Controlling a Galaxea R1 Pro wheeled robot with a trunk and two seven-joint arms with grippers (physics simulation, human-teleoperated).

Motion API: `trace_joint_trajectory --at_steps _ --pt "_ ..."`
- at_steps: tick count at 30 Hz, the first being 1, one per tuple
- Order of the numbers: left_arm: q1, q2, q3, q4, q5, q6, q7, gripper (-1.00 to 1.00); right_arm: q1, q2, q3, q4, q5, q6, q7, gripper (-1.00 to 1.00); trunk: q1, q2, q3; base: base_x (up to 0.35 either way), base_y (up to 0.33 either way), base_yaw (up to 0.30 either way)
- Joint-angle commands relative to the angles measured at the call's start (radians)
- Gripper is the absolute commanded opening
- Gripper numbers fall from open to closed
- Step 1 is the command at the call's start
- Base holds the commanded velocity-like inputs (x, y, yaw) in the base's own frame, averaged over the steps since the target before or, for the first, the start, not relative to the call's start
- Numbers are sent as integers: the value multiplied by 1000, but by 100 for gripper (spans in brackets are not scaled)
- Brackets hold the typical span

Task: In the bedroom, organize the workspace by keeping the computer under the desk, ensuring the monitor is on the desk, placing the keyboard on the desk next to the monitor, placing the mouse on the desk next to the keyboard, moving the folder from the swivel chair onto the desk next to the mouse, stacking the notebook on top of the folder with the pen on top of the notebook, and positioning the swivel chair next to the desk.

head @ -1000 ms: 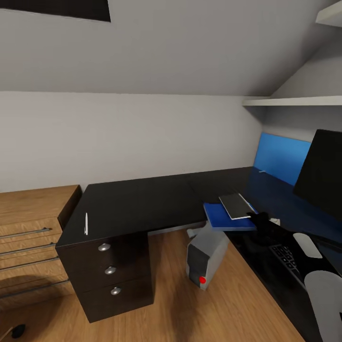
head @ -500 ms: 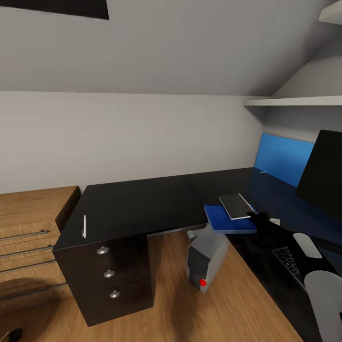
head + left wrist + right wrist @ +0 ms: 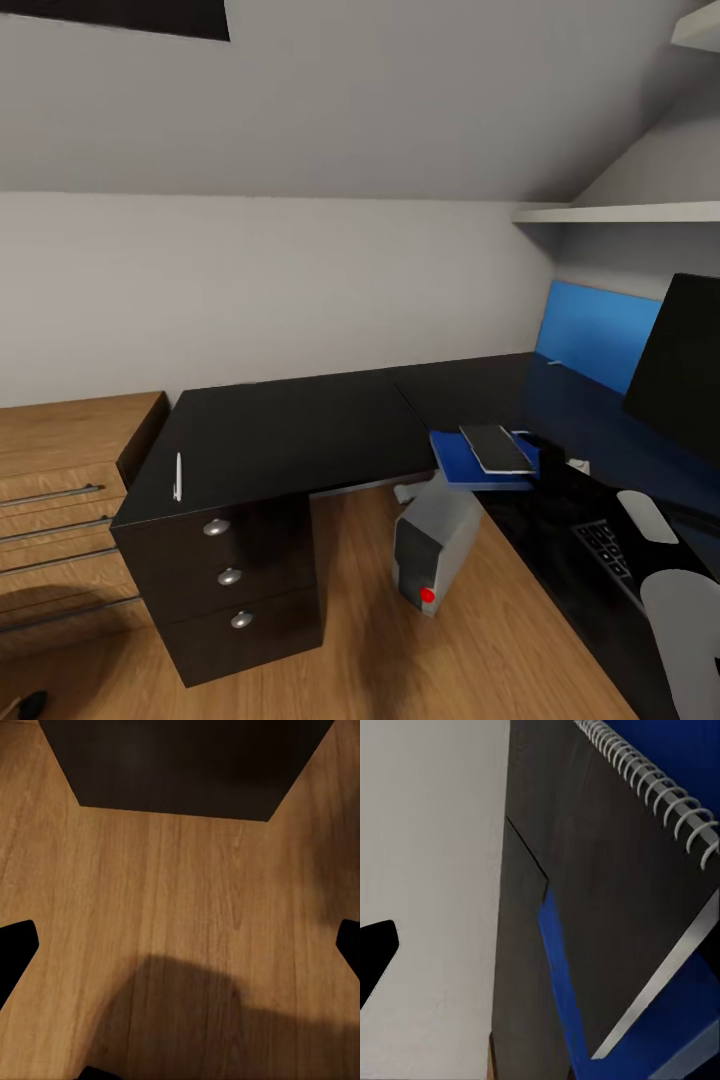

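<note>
- Sloped grey walls close over the L-shaped black bench (image 3: 300, 430), drawers at its left end.
- Notebook (image 3: 496, 448) lies on the blue folder (image 3: 455, 462) at the inner corner.
- Computer (image 3: 432, 543) leans on the floor below.
- White pen (image 3: 179, 472) rests well apart, leftward.
- Monitor (image 3: 685, 365) and keyboard (image 3: 610, 552) stand right.
- Right claw (image 3: 550, 462): grip I cannot tell.
- Left claw: fingertips (image 3: 16, 949) spread, holding nothing, over floor.

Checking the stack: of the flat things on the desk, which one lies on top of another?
The notebook: grey, spiral-bound, lying on the blue folder. The keyboard and white pen lie directly on the desk.

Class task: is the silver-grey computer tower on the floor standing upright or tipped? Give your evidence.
Tipped. The computer leans at a slant on the wood floor beside the desk, its red-button front facing down and forward.
</note>
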Motion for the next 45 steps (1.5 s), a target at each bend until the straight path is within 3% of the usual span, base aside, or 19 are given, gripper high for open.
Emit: trace_joint_trajectory --at_steps 1,5,15,45 --pt "0 1 -5 -2 5 3 7 100 -1 0 -5 0 3 6 4 100 -4 7 2 0 0 0" --pt "0 2 -31 -3 5 3 9 100 -1 0 -5 0 3 7 4 100 -19 35 15 0 0 0" --pt "0 2 -42 -2 6 3 11 100 -1 0 -5 1 3 8 4 100 -58 105 46 0 0 0" --pt "0 2 -41 -2 8 3 8 100 -1 1 -5 0 2 8 6 100 -58 105 46 -54 -50 0"
